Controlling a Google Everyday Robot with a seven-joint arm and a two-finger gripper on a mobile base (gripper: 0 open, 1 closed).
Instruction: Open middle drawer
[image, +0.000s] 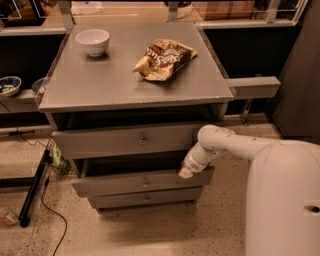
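The middle drawer (142, 182) is a long grey front with a small round knob (145, 183) at its centre. It stands pulled out a little from the cabinet, with a dark gap above it. My gripper (185, 172) is at the end of the white arm (220, 145). It sits at the drawer's upper right edge, well right of the knob. The top drawer (127, 140) is the taller front above. The narrow bottom drawer (145, 198) is below.
A white bowl (93, 41) and a crumpled chip bag (163, 59) lie on the grey cabinet top (100, 82). A dark stand leg and cable (34, 189) lie on the floor at the left. My white body (282, 200) fills the lower right.
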